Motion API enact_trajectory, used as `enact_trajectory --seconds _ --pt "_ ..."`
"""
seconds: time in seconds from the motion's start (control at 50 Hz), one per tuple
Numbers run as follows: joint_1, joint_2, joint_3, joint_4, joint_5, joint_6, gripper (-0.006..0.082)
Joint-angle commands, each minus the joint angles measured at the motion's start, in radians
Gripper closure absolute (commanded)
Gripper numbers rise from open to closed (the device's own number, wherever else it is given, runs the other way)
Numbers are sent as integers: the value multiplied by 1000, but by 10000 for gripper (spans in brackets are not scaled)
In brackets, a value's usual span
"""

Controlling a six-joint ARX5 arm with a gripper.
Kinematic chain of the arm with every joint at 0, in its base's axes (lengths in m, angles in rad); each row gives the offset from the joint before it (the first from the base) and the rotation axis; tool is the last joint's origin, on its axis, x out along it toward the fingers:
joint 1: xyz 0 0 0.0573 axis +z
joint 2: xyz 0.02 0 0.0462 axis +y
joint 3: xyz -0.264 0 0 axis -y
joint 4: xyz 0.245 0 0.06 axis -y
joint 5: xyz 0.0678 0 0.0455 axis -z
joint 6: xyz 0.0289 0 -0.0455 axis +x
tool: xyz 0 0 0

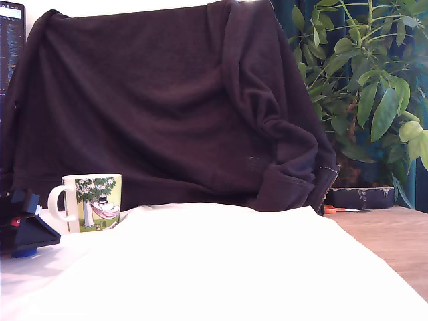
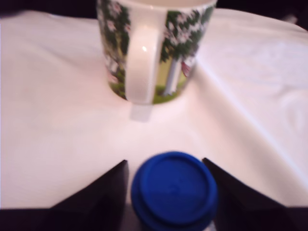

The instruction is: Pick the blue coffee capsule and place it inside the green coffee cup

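Bright daylight, white tablecloth (image 1: 221, 267) washed out with glare, wrist view softly blurred, dark drape (image 1: 167, 107) underexposed

The exterior view sat low, near cloth level, and faced across the white tablecloth (image 1: 221, 267) toward a dark draped fabric (image 1: 167, 100) behind the green coffee cup (image 1: 92, 202); the cup stood at middle distance, toward that view's left; the wrist view looked from close in, slightly downward, at the cup's handle side (image 2: 153, 50); both views shared the cup and the cloth around it.
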Motion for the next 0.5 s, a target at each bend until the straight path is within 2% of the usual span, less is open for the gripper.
enact_trajectory --seconds 0.0,0.06,0.22,0.48 --pt "-3 5 -5 -9 8 -7 635" --pt "-3 5 -5 -8 8 -7 662" --pt "-8 3 -5 24 9 -8 669" --pt "-71 -5 9 219 97 -77 669"
